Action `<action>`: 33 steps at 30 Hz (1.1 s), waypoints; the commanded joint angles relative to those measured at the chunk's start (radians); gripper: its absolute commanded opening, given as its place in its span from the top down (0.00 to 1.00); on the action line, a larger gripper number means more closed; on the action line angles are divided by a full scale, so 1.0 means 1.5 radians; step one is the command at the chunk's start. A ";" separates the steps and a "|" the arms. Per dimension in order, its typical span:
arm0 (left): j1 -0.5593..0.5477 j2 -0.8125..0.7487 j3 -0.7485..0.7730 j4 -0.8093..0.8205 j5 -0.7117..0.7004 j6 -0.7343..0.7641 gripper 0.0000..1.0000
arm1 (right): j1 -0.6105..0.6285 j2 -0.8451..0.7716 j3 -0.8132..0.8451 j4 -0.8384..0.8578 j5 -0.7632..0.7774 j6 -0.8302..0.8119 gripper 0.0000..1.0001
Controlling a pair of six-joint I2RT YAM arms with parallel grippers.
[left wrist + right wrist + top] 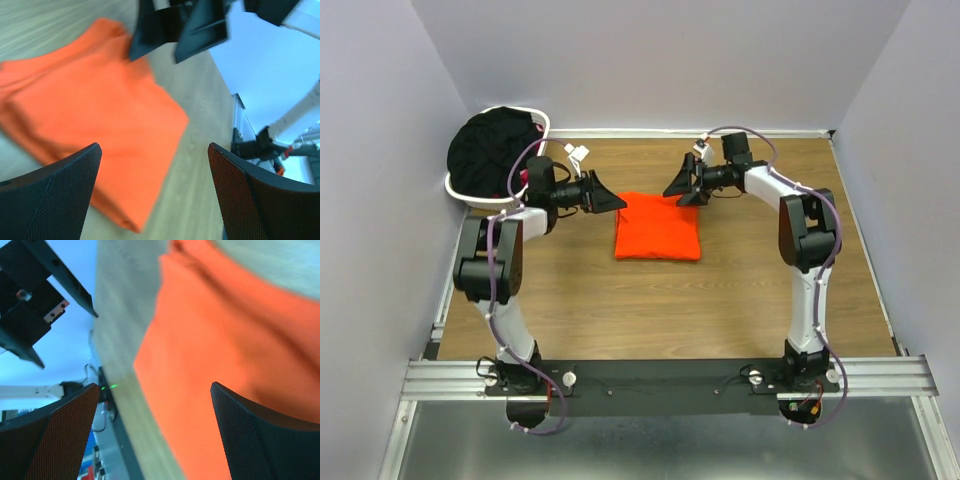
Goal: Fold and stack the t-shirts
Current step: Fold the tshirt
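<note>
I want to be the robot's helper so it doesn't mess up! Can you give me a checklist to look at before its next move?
1. Orange t-shirt folded flat on the table: ok.
2. Left gripper open, nothing in it: ok.
3. Right gripper open, nothing in it: ok.
4. Black t-shirts folded: not ok, they lie heaped in the white basket.
5. How many black t-shirts wait in that heap: cannot tell.
</note>
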 commanded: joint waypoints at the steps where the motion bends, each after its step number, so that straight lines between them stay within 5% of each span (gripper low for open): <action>1: -0.039 -0.099 -0.056 -0.015 0.042 0.026 0.05 | 0.022 -0.093 -0.066 -0.008 -0.058 0.013 0.00; 10: -0.126 -0.019 -0.087 -0.017 0.042 0.040 0.05 | 0.052 -0.068 -0.176 0.001 -0.094 0.018 0.00; 17: -0.073 0.083 -0.080 -0.059 0.008 0.068 0.05 | 0.027 -0.025 -0.212 -0.005 -0.024 -0.036 0.00; 24: -0.051 -0.025 -0.077 -0.253 0.009 0.252 0.05 | 0.005 -0.113 -0.153 -0.144 0.005 -0.159 0.00; 28: -0.101 -0.134 -0.116 -0.253 0.041 0.259 0.05 | 0.008 -0.177 -0.178 -0.146 -0.068 -0.137 0.00; 33: -0.170 -0.142 -0.131 -0.213 0.051 0.243 0.04 | 0.033 -0.180 -0.222 -0.136 -0.124 -0.125 0.00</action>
